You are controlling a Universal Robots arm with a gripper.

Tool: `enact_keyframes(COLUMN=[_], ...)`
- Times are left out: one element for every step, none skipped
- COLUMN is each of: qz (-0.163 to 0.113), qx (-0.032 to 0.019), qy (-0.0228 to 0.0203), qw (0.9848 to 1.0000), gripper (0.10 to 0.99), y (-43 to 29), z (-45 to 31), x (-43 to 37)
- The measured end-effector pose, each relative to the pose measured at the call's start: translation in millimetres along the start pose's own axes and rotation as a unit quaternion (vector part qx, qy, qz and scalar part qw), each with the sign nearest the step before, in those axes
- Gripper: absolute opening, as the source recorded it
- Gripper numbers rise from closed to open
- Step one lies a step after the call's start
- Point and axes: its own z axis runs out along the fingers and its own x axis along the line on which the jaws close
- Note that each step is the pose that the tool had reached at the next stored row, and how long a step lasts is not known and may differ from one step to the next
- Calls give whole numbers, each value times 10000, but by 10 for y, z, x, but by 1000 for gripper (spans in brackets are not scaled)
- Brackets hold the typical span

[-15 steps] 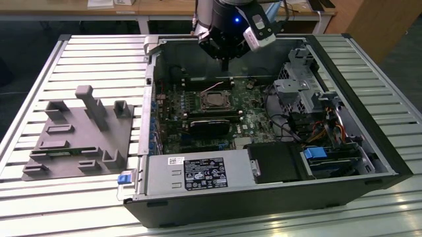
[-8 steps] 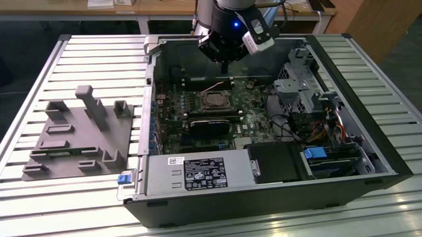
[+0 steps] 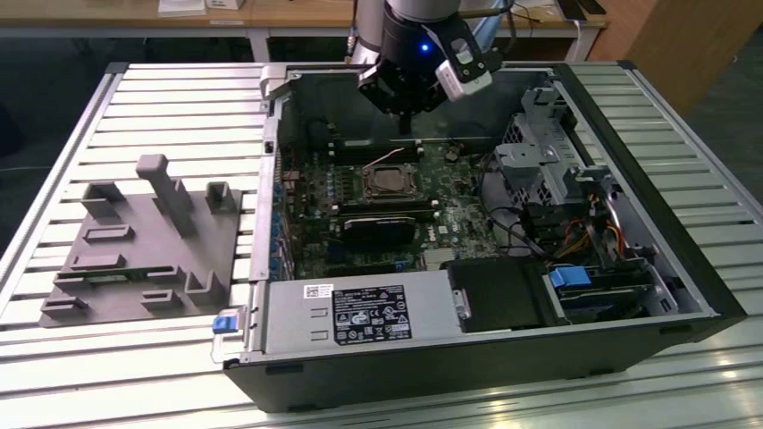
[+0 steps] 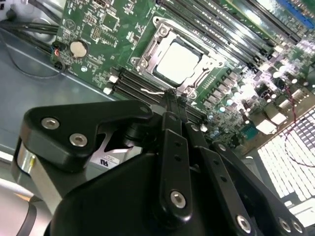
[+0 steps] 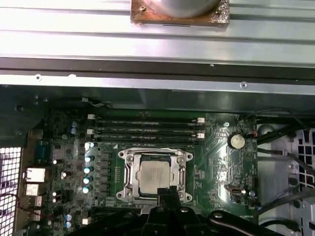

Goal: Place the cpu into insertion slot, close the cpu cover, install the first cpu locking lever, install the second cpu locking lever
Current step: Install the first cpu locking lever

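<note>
Closed hand (image 5: 167,192) over the cover's (image 5: 129,173) edge
Fingers pinched together on nothing, it hangs above 1 side of the silver cover that frames the flat-lying cpu (image 5: 153,173).

1. Find the cpu (image 5: 154,178) in the insertion slot (image 5: 126,195), mid-motherboard (image 5: 216,162).
2. Find the memory slots (image 5: 147,127) just beside that slot.
3. Find the fixture (image 3: 143,268) on the table (image 3: 179,89), toward the exterior view's left edge.

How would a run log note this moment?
pale silver square cpu: seated | thin silver frame cpu cover: down | gripper: shut, by cover
</note>
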Motion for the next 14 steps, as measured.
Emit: enact_keyframes(qz=[0,0,0,1,3,4,5,4,5,5,5,4,4,4], qx=[2,3,3,3,8,15,18,18,18,17,18,19,19,18], qy=[0,0,-1,-1,0,0,0,-1,-1,-1,-1,0,-1,-4], qw=[10000,10000,10000,10000,10000,10000,10000,10000,10000,10000,10000,10000,10000,10000], gripper=[106,106,106,106,106,106,106,106,106,106,106,106,106,106], y=[4,8,12,15,23,32,38,42,46,48,48,47,47,47], z=[17,34,53,71,87,105,123,142,155,167,173,175,176,180], x=[1,3,4,4,4,4,5,6,7,9,10,10,10,10])
